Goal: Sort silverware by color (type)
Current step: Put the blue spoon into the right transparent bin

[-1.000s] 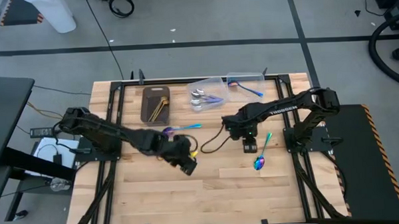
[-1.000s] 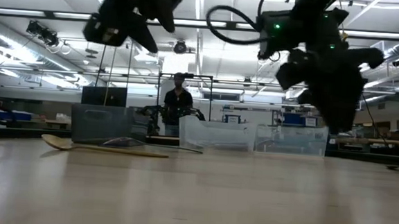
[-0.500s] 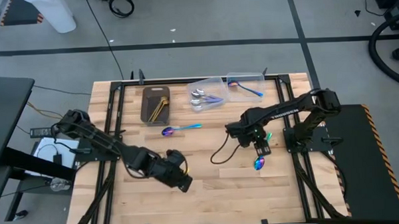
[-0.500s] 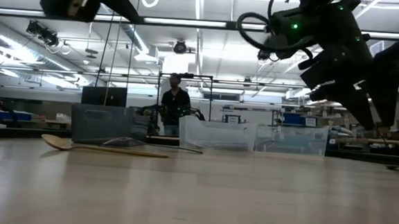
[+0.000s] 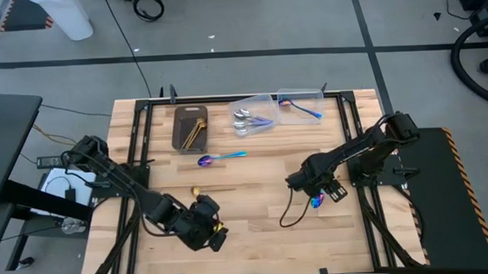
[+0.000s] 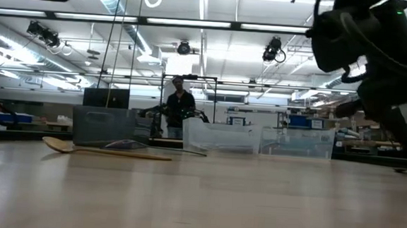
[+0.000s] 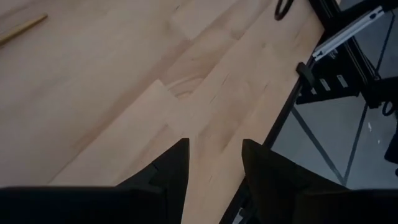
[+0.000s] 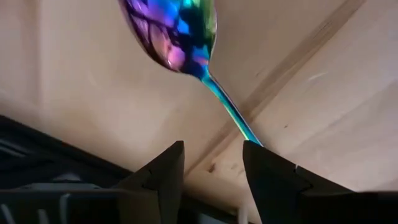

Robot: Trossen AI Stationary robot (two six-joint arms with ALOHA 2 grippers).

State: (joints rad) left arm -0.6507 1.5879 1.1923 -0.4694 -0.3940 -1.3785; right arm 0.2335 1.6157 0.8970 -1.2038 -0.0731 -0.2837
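No lettering, label, brand, number or sign can be read on the table, the containers or anything in the room behind.

Wooden table [image 5: 255, 234] on a black metal frame [image 5: 141, 116]. Dark rectangular tray [image 5: 181, 121] at the far edge, two clear plastic containers [image 5: 263, 104] just beside it to the right, touching each other. Black cable [image 5: 289, 215] loops from the right gripper above the tabletop. Grey floor with dark lines [image 5: 225, 55]. Low view: person [image 6: 181, 102] standing far behind the table, ceiling lights.
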